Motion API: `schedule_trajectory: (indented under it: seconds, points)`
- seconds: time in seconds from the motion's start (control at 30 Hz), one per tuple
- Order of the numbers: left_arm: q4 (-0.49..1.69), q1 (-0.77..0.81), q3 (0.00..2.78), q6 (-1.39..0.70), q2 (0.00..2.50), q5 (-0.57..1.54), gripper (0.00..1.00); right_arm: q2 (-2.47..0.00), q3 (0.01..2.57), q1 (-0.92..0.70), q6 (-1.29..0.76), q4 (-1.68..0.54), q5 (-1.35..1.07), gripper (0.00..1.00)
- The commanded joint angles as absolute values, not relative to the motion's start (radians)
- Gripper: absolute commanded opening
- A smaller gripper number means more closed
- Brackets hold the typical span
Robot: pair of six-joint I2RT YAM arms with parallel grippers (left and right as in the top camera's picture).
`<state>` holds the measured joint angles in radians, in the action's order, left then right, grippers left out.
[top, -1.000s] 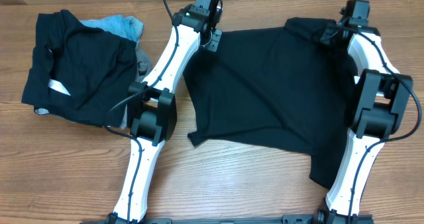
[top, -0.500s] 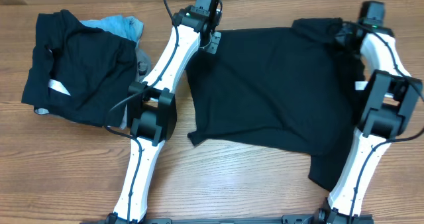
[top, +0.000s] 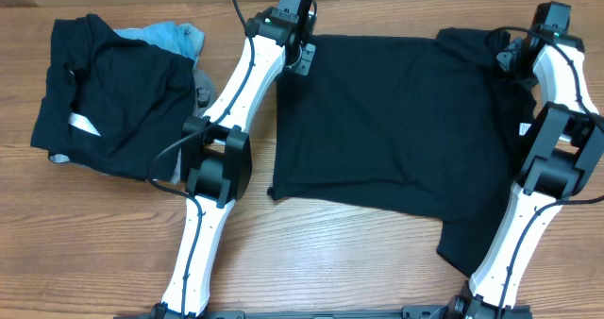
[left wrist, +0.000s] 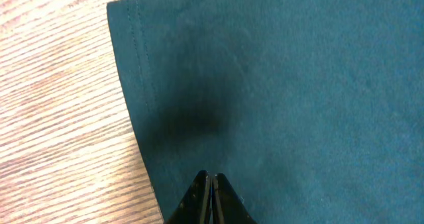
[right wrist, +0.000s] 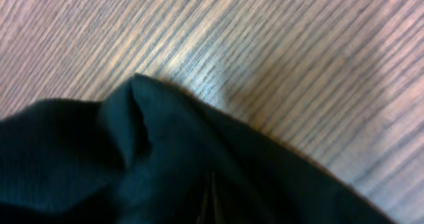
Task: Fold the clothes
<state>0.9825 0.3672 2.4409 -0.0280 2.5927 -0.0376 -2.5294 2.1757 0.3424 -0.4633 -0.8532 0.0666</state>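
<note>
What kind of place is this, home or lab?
Likely a robotics lab bench, not a home: left arm and right arm at a wood-grain table, a black T-shirt spread between them, and a pile of other garments alongside.

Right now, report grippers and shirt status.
Left gripper shut, empty, above T-shirt, far edge. Right gripper shut on it. Shirt spread out. Other garments piled aside.

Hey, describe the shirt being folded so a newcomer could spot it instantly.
On the wooden table, look at the right half. The T-shirt lies spread there, plain black; the other black garment, heaped at far left, carries a slanted white strip.
</note>
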Motion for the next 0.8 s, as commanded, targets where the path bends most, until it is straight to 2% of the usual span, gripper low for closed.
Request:
schedule_trajectory:
  seconds: [0.0, 0.1, 0.3, 0.53, 0.63, 0.7, 0.77]
  points:
    - [0.982, 0.370, 2.444, -0.098, 2.587, -0.032, 0.05, -2.463, 2.330, 0.353, -0.441, -0.925, 0.070, 0.04]
    - [1.003, 0.365, 2.487, -0.142, 2.574, -0.022, 0.04, -2.350, 2.405, 0.353, -0.440, -0.994, 0.070, 0.04]
    - [1.086, 0.365, 2.569, -0.101, 2.498, 0.042, 0.04, -2.148, 2.411, 0.333, -0.437, -1.251, 0.065, 0.04]
    - [1.067, 0.365, 2.568, -0.100, 2.493, 0.043, 0.04, -1.989, 2.392, 0.112, -0.377, -1.602, 0.060, 0.04]
    - [1.063, 0.365, 2.568, -0.073, 2.493, 0.042, 0.04, -1.934, 2.286, 0.012, -0.366, -1.666, 0.066, 0.04]
    - [1.051, 0.364, 2.567, -0.046, 2.493, 0.042, 0.04, -1.851, 2.144, -0.043, -0.367, -1.626, 0.067, 0.04]
    - [1.018, 0.361, 2.561, -0.028, 2.494, 0.042, 0.04, -1.674, 1.882, -0.100, -0.398, -1.505, 0.067, 0.04]
